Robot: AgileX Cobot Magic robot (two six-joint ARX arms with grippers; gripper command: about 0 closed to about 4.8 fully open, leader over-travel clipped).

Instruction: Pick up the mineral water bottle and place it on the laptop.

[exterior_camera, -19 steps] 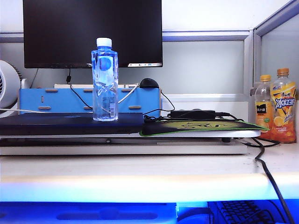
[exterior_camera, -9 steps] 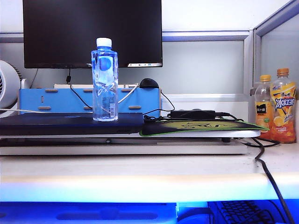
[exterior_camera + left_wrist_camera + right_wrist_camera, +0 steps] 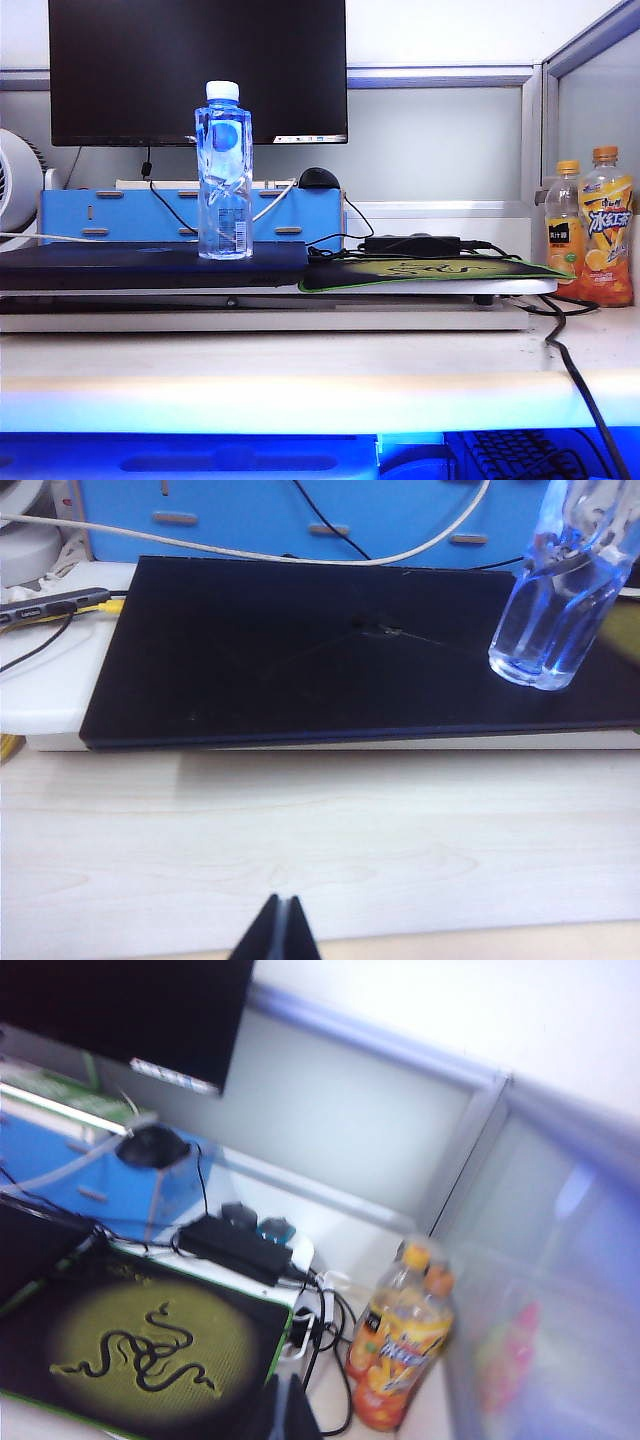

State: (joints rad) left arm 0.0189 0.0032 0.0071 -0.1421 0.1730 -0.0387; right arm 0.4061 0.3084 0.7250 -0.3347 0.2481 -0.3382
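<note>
Clear glossy plastic on mineral water bottle (image 3: 224, 170); smooth matt dark skin on laptop (image 3: 300, 650); pale wood-grain tabletop (image 3: 320, 840), matt; cloth-look mouse mat (image 3: 150, 1345).
</note>
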